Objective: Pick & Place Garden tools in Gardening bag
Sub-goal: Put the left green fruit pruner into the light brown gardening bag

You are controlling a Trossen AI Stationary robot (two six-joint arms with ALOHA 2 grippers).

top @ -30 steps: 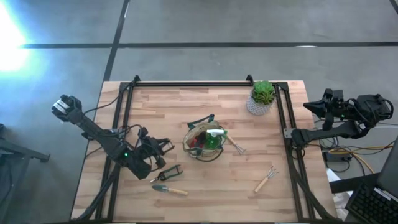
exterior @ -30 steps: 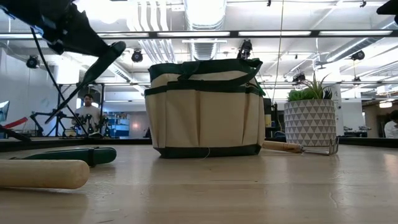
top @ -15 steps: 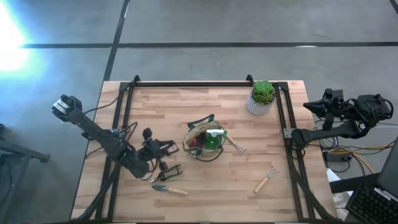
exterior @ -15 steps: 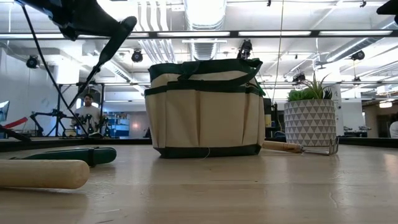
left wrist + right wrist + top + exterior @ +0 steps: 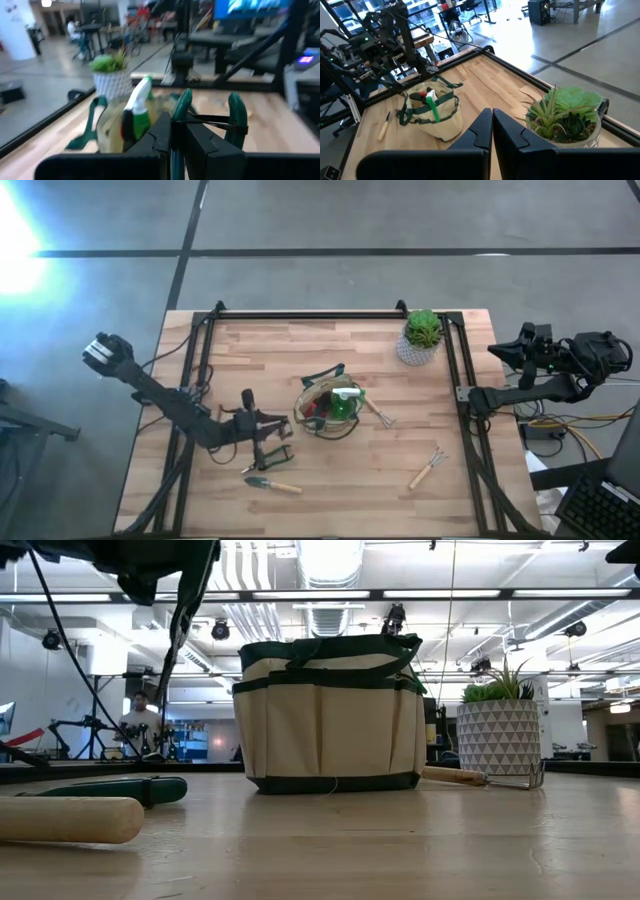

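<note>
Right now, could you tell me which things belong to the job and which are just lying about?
Job: bag, shears in left gripper, pruners, trowel, fork beside bag, lone fork, bottle in bag.
Lying about: plant; right gripper idle off-table.

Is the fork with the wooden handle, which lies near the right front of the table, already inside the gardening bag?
No, the fork lies flat on the table, apart from the gardening bag.
</note>
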